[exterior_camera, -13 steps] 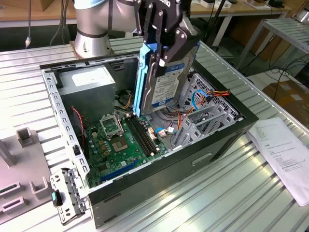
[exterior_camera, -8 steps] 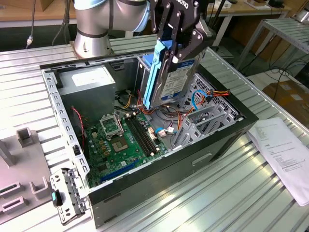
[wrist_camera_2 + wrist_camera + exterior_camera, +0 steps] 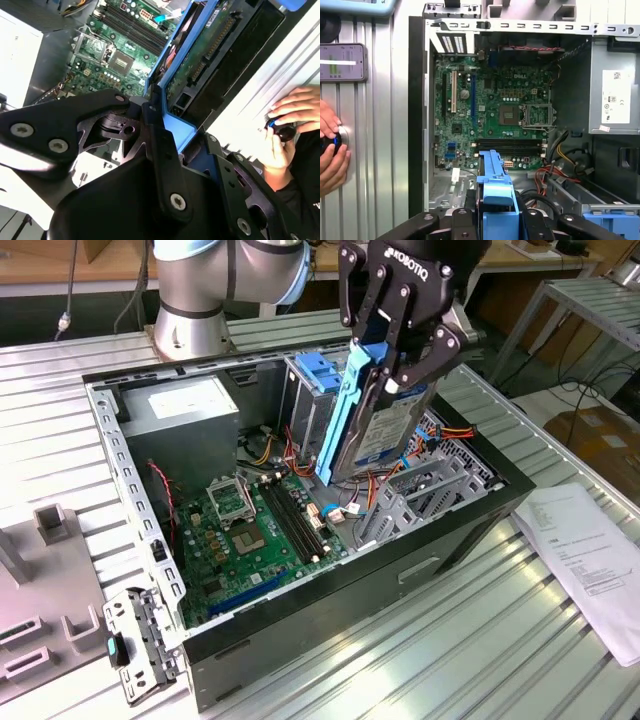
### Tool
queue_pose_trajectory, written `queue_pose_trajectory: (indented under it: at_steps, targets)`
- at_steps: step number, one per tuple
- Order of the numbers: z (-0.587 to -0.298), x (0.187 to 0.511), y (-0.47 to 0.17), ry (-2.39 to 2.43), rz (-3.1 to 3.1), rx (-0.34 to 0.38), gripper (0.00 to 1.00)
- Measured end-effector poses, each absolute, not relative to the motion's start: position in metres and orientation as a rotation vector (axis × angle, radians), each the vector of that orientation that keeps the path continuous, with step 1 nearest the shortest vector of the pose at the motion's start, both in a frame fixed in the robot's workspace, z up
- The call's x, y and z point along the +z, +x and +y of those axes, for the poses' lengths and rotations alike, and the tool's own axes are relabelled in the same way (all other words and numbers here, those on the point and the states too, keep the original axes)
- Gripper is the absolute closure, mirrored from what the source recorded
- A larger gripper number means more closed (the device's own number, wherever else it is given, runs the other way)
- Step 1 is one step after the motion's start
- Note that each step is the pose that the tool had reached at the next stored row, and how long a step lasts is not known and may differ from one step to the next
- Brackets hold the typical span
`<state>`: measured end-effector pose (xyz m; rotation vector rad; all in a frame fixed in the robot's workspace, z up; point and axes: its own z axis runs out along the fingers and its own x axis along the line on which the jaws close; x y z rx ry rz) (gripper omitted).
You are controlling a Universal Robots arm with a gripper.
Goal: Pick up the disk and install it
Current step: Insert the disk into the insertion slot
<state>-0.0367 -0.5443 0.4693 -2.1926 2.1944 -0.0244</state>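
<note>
In the exterior view the gripper (image 3: 405,365) clamps the disk (image 3: 385,435), which is tilted on edge above the open computer case (image 3: 330,600), just beside the drive cage (image 3: 300,405). In the second wrist view the jaws pinch its blue rail over the motherboard (image 3: 115,60). In the first wrist view a person's hand (image 3: 330,155) rests outside the case.
</note>
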Motion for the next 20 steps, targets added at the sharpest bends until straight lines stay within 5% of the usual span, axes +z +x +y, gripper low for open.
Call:
queue_pose_trajectory:
  at_steps: [20]
  targets:
    - [-0.576, 0.461, 0.046, -2.192, 2.202, -0.017, 0.63]
